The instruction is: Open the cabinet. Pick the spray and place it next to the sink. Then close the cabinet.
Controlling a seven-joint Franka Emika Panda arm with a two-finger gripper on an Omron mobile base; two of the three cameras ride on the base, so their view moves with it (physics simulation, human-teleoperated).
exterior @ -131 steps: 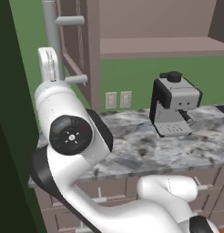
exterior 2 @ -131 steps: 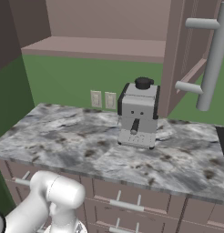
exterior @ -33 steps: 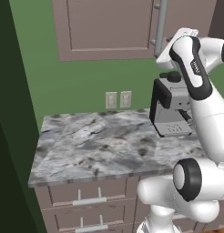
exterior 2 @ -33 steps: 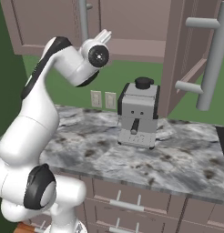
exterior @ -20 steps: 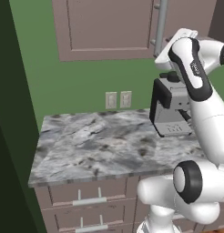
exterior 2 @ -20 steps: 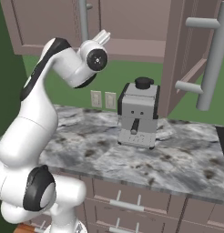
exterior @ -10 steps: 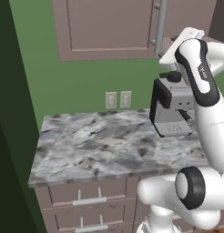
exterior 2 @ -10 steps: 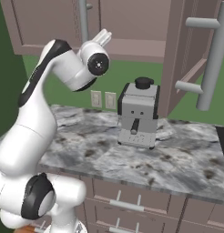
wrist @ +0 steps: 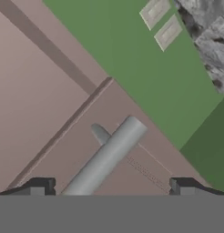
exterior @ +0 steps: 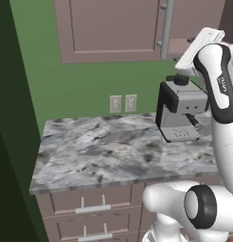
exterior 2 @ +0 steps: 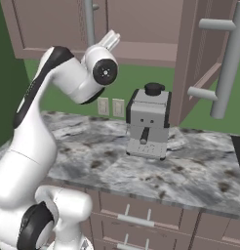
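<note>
Grey bar handle [wrist: 107, 157] of the cabinet [wrist: 45, 118] lies clear of the spread fingers [wrist: 41, 185], its long axis running slantwise.

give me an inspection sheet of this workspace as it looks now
surface: grey marbled counter, bare apart from one machine.
job's things: cabinet's left door shut, its grey bar handle clear of the claw's tips; right door swung open; spray nothing seen; dark edge at the right base view's far right may be the sink.
clutter: coffee machine upright on the counter.
grippers: claw open, clear of the bar handle, not closed on it.
cables: nothing seen.
surroundings: green wall, two wall outlets, drawers under the counter.
</note>
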